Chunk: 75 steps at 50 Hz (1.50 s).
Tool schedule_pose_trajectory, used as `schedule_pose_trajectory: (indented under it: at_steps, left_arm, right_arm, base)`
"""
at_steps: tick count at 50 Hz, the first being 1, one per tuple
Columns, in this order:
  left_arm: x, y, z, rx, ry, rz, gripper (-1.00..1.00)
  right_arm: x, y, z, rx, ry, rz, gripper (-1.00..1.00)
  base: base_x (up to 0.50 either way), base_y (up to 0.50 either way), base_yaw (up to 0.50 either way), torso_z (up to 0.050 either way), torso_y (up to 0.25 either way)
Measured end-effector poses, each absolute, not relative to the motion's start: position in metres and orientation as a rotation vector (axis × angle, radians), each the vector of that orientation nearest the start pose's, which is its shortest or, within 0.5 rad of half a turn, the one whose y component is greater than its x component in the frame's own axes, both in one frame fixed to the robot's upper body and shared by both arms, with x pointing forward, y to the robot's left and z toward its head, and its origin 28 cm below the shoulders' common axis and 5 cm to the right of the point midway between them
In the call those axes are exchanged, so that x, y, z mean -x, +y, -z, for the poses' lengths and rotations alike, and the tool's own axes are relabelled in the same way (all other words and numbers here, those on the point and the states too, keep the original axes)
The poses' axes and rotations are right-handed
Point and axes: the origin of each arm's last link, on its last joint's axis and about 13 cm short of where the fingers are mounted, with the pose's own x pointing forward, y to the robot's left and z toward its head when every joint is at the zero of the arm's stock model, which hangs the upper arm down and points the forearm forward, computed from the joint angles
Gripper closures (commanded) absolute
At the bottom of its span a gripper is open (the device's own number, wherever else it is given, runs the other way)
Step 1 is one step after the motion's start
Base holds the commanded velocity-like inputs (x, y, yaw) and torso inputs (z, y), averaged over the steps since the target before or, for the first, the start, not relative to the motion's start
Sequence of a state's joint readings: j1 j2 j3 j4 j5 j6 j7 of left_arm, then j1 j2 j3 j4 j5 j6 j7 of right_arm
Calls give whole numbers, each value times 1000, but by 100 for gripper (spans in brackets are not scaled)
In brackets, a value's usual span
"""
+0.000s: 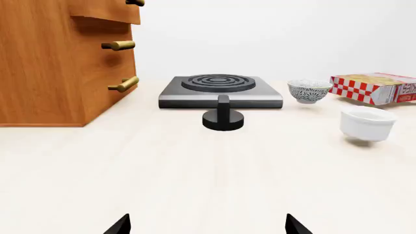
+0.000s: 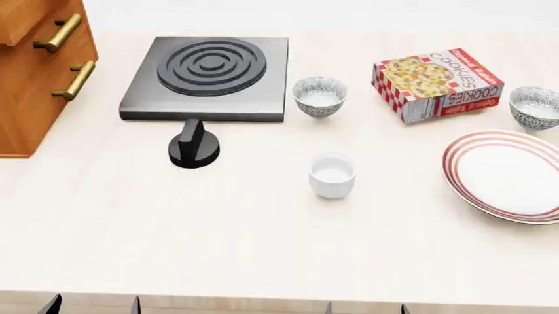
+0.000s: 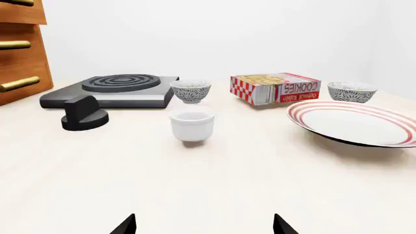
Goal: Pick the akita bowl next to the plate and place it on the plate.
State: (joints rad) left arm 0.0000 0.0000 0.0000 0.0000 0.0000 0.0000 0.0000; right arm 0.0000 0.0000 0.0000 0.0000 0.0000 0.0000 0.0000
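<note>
- The bowl (image 2: 535, 106) you want sits just behind the plate (image 2: 509, 175), by the cookie box's (image 2: 436, 84) right end. Its twin (image 2: 320, 95) stands beside the stove (image 2: 208, 77), well apart from the plate; leave it.
- Your right gripper (image 3: 204, 225) is the nearer one: from its jaws, the plate lies ahead and to the right, the bowl beyond the plate's far rim.
- Both grippers hang back at the table's near edge, jaws spread wide and empty; the left gripper (image 1: 208, 225) faces the knob (image 1: 223, 117).
- The bowl is round, so no axis matters.
</note>
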Motion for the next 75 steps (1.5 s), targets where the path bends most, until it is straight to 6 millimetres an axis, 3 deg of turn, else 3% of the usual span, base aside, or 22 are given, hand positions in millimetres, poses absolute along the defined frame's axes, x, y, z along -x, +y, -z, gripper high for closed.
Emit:
schedule_pose_trajectory:
  at_steps: [12,30,52,64,75]
  left_arm:
    - [-210,206,-14,3,3,-6,-100]
    - [-215,226,-60,162,-58,-70,-100]
    - [-226,268,-89,227,-120,-209,-100]
    - [-235,294,-89,238,-141,-310,-100]
    - [-239,304,-82,229,-137,-373,-100]
  right_arm:
    - [-211,-96,-13,2,3,2,-100]
    - [-208,-97,-38,-53,-38,-28,-100]
    - [-215,-97,-111,-167,-182,-88,-100]
    - [-218,-102,-149,-224,-290,-117,-100]
    - [-215,-107,-164,-276,-352,-126,-100]
  base:
    - [0,0,0,0,0]
    - [0,0,0,0,0]
    - [0,0,0,0,0]
    - [0,0,0,0,0]
    - [0,-20,0,0,0]
